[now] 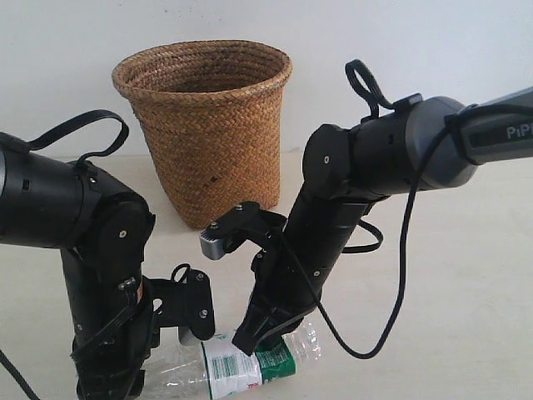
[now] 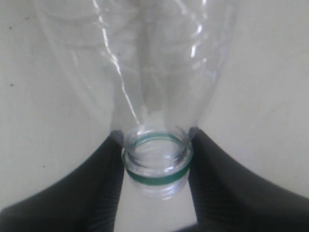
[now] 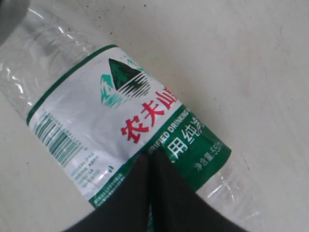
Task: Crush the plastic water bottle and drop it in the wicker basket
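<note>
Left claw (image 2: 155,136) clamps partway spread, right claw (image 3: 148,162) seemingly pinched shut, both angled downward.

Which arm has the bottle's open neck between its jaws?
The left gripper: its jaws flank the neck of the plastic water bottle; the right gripper meets the label.

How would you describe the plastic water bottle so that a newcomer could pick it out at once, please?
Find the tall brown woven wicker basket at the back of the pale table. In front of it, the small clear ribbed plastic water bottle lies on its side. It alone is see-through, capless, with a green-and-white label with red characters.
</note>
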`<state>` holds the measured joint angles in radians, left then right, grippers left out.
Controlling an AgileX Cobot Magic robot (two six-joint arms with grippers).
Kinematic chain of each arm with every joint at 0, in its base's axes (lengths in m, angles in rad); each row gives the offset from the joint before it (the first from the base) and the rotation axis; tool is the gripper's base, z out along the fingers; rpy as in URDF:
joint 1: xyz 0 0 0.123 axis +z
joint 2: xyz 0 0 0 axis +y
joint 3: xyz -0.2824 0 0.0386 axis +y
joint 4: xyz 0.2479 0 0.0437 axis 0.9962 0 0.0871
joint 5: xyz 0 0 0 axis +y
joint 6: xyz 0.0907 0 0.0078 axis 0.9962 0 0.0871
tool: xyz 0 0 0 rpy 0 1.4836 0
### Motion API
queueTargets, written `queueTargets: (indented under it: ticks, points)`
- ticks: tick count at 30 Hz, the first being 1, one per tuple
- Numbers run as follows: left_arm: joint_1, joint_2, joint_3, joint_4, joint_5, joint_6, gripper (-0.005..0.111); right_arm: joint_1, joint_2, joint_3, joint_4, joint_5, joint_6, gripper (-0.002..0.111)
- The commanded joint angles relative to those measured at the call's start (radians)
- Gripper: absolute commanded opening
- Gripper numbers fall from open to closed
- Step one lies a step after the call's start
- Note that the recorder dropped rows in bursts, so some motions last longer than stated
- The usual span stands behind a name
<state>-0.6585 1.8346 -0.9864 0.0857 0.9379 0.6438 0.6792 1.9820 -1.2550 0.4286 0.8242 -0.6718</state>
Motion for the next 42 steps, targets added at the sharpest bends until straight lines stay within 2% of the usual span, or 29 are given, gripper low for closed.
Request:
queueTargets:
  ticks: [1, 9, 27, 42]
  points:
    - [-0.003, -0.007, -0.002, 0.000, -0.005, -0.018, 0.004, 0.000, 0.057, 0.037, -0.087, 0.085, -0.010, 0.000]
    - [-0.003, -0.007, -0.002, 0.000, -0.007, -0.022, 0.004, 0.000, 0.103, 0.037, -0.087, 0.134, -0.006, 0.000]
    - [-0.003, -0.007, -0.002, 0.000, -0.007, -0.022, 0.004, 0.000, 0.119, 0.037, -0.082, 0.111, 0.016, 0.000]
    - [-0.003, -0.007, -0.002, 0.000, -0.005, -0.022, 0.004, 0.000, -0.311, 0.034, -0.104, 0.063, 0.099, 0.000]
